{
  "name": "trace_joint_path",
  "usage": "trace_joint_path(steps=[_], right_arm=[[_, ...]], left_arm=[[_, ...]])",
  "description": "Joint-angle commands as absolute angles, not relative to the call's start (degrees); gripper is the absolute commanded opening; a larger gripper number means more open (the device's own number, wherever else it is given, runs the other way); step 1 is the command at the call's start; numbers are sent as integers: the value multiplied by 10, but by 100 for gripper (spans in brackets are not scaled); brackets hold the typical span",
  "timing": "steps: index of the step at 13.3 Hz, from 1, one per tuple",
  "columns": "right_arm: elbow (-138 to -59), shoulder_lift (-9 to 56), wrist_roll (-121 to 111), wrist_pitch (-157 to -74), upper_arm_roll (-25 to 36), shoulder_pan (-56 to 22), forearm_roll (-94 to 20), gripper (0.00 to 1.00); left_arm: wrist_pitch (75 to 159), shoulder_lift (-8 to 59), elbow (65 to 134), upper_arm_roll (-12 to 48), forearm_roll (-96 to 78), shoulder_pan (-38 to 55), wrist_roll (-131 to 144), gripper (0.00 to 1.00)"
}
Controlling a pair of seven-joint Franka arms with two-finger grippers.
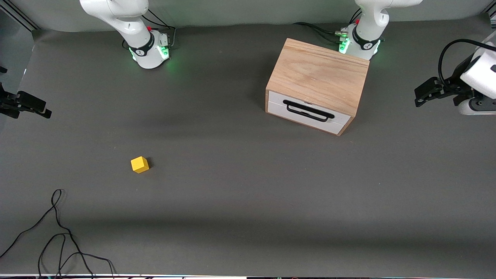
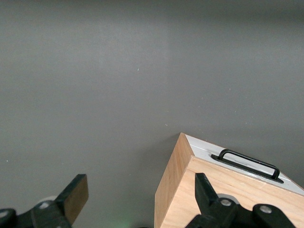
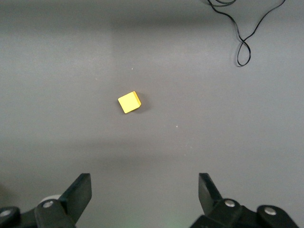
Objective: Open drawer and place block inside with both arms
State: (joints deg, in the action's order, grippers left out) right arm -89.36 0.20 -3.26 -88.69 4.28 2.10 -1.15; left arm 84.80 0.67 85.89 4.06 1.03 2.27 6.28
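Observation:
The light wooden box (image 1: 319, 73) stands near the left arm's base. Its drawer (image 1: 302, 116) is shut, and the white front panel with the black bar handle (image 1: 308, 110) faces the front camera. The yellow block (image 1: 140, 164) lies on the grey table toward the right arm's end, nearer the front camera than the box. My left gripper (image 2: 140, 190) is open and empty, high beside the box; the handle (image 2: 249, 164) shows there. My right gripper (image 3: 145, 187) is open and empty, high above the table, with the block (image 3: 129, 102) below it. Both grippers show in the front view.
A loose black cable (image 1: 58, 232) lies by the table's front edge at the right arm's end; it also shows in the right wrist view (image 3: 242, 42). My black grippers hang at both ends of the table (image 1: 23, 104) (image 1: 434, 91). The arm bases (image 1: 149, 48) (image 1: 360, 40) stand along the back.

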Motion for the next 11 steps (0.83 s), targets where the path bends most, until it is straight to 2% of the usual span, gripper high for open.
trace_joint_path(steps=[1, 11], right_arm=[[-902, -7, -47, -884, 45, 19, -3, 100], [-904, -4, -40, -876, 46, 19, -3, 100]], left_arm=[[845, -3, 866, 43, 12, 19, 56, 100], [847, -3, 864, 43, 12, 24, 58, 100]])
